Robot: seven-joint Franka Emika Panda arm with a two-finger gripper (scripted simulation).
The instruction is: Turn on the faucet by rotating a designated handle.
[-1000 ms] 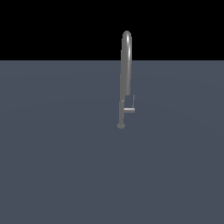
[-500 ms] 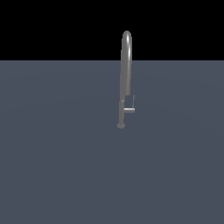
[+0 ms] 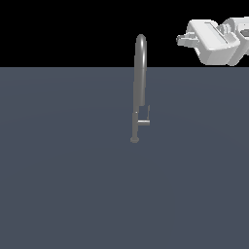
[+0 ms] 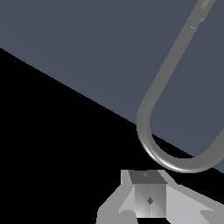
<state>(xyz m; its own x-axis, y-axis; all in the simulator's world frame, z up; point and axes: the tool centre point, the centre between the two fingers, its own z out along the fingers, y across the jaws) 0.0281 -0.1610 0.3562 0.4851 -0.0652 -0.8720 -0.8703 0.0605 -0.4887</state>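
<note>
While the faucet [image 3: 140, 87] stands mid-floor, its handle [image 3: 144, 121] juts toward the exterior view's right, low on the stem. Well apart, at upper right, the gripper [image 4: 148, 201] shows fingertips touching, holding nothing; it should descend beside the lever and push sideways.

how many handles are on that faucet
1. The handle juts from the faucet low on its stem, toward the exterior view's right. Another behind the stem could be hidden.
</note>
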